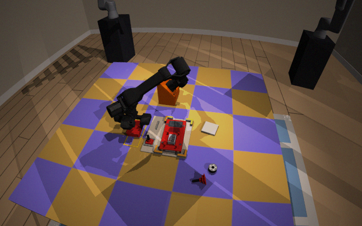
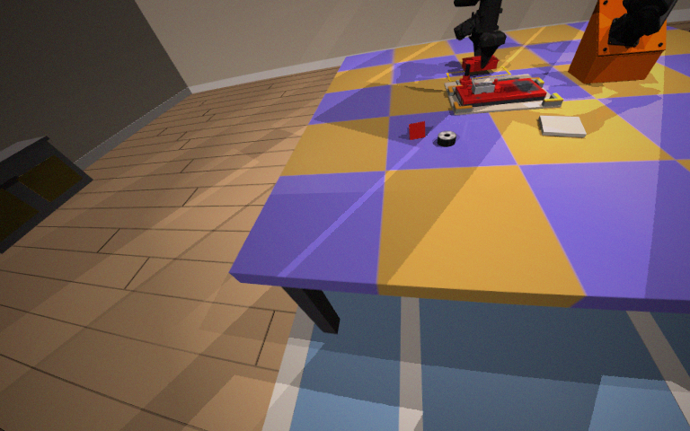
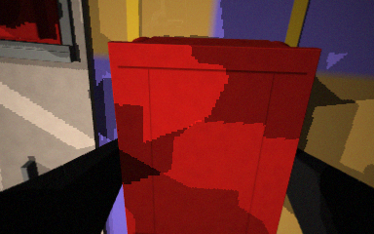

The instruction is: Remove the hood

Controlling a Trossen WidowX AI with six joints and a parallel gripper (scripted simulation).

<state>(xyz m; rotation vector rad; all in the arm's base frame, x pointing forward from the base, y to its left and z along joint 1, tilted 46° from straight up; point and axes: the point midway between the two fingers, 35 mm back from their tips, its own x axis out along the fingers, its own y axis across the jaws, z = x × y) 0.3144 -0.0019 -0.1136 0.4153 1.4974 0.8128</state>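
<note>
Top view shows the checkered surface (image 1: 240,170) with my arm (image 1: 143,87) reaching from its orange base near the far edge toward the left edge. The toy car (image 1: 173,135) sits on its grey tray about mid-surface, engine bay uncovered, so I judge the hood is already off. Just left of the tray lies the marked area (image 1: 135,137), a thin yellow outline, and my claw (image 1: 135,123) hangs over its far end, pinching the hood (image 1: 134,130) by its two long sides.

From the wrist, the red hood (image 3: 209,136) fills the frame, with yellow outline strips showing beyond both its far corners, so it seems to sit between the side lines. I cannot tell whether its underside touches the surface yet.

To place it well, I should lower it straight down, keep it level, and nudge it toward the near edge if the far end overlaps the line. Once it rests flat, I spread the claw fully and lift straight up, clear of the hood and the tray.
</note>
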